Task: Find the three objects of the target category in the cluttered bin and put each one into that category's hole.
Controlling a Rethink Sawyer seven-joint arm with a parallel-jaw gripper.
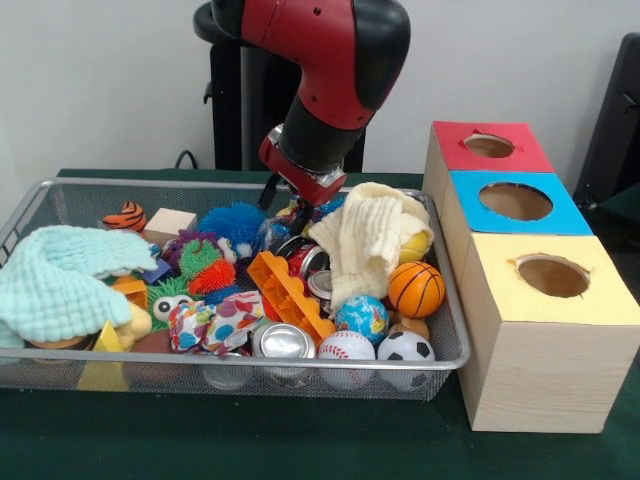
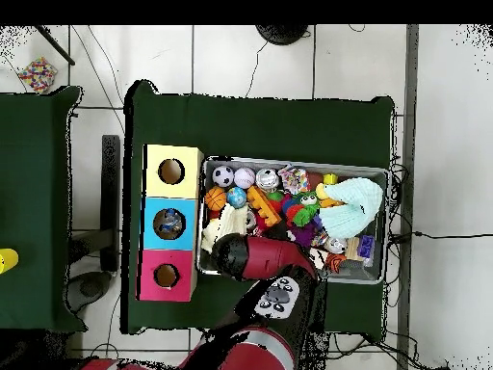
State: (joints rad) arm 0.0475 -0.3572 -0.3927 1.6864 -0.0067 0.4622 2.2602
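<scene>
Field notes, front view. Which category is sought cannot be told.

- Nearest the gripper (image 1: 292,207), a red can (image 1: 303,262) lies just at its 6 o'clock, half buried; its long axis cannot be made out.
- A silver can (image 1: 283,340) is seen at the bin's near rim, its end turned to the camera, so its long axis runs from 6 to 12 o'clock.
- Four balls are grouped at 5 o'clock of the gripper: basketball (image 1: 416,288), globe ball (image 1: 361,317), baseball (image 1: 346,348), soccer ball (image 1: 405,350).
- The gripper is sunk into the clutter at the far side of the wire bin (image 1: 60,185), against the edge of a cream cloth (image 1: 370,235) at its 3 o'clock. It is spread; whether anything is held cannot be told.
- An orange brick (image 1: 290,295) lies slantwise, from 10 to 4 o'clock, below the red can. A blue spiky ball (image 1: 232,225) sits at 8 o'clock of the gripper; a mint cloth (image 1: 60,280) is heaped at the bin's 9 o'clock end.
- Beside the bin at 3 o'clock, three boxes are lined up: red box (image 1: 450,135), blue box (image 1: 575,215), yellow box (image 1: 600,300), each with a round hole on top.

Overhead view: the arm (image 2: 260,255) covers the gripper.
</scene>
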